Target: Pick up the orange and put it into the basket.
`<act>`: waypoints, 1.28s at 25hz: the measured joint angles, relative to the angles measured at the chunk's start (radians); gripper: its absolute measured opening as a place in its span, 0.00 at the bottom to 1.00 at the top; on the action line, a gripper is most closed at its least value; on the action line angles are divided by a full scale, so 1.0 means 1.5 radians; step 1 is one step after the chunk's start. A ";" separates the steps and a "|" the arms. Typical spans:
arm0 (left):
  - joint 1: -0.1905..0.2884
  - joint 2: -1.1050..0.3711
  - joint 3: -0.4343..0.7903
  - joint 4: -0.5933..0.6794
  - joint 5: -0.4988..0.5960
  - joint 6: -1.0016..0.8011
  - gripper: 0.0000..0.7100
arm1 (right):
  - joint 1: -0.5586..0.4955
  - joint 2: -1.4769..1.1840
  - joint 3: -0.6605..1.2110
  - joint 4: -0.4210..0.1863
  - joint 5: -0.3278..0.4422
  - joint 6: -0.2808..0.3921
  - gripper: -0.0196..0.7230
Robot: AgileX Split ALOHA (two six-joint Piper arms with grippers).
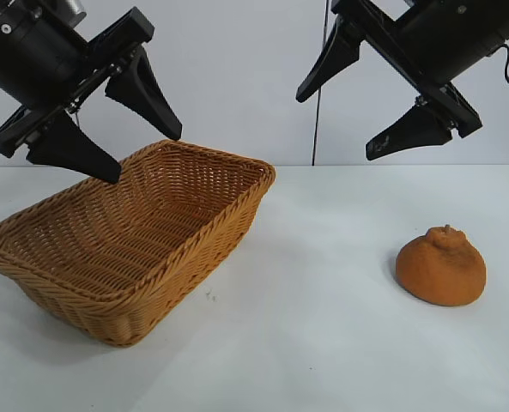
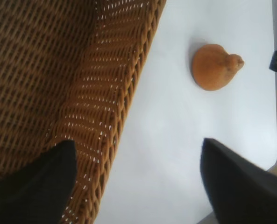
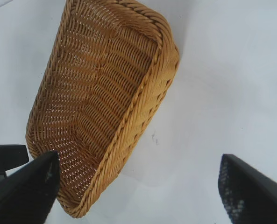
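Observation:
The orange (image 1: 441, 268) sits on the white table at the right, knobbly bump up, and shows again in the left wrist view (image 2: 215, 66). The woven basket (image 1: 211, 230) stands at the left with nothing in it; its braided rim (image 2: 129, 93) (image 3: 152, 93) shows in both wrist views. My left gripper (image 1: 144, 154) (image 2: 138, 141) hangs open above the basket's far side, holding nothing. High above the table, between basket and orange, my right gripper (image 1: 336, 125) (image 3: 139, 156) is open and holds nothing. It is well above and to the left of the orange, which is outside the right wrist view.
White table (image 1: 323, 343) with bare surface between basket and orange and in front of both. A white wall rises behind, with a thin dark cable (image 1: 320, 103) hanging down it.

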 joint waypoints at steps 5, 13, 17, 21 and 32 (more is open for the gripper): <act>0.000 0.000 0.000 0.000 0.000 0.001 0.74 | 0.000 0.000 0.000 0.000 0.000 0.000 0.88; 0.000 0.000 0.000 0.000 0.000 0.001 0.74 | 0.000 0.000 0.000 -0.001 0.000 0.000 0.88; 0.000 0.000 0.000 0.000 0.000 0.001 0.74 | 0.000 0.000 0.000 -0.001 0.000 0.000 0.88; 0.000 0.000 0.000 0.000 -0.008 0.001 0.74 | 0.000 0.000 0.000 -0.001 0.000 0.000 0.88; 0.022 -0.019 0.000 0.004 0.024 -0.031 0.74 | 0.000 0.000 0.000 -0.002 0.000 0.000 0.88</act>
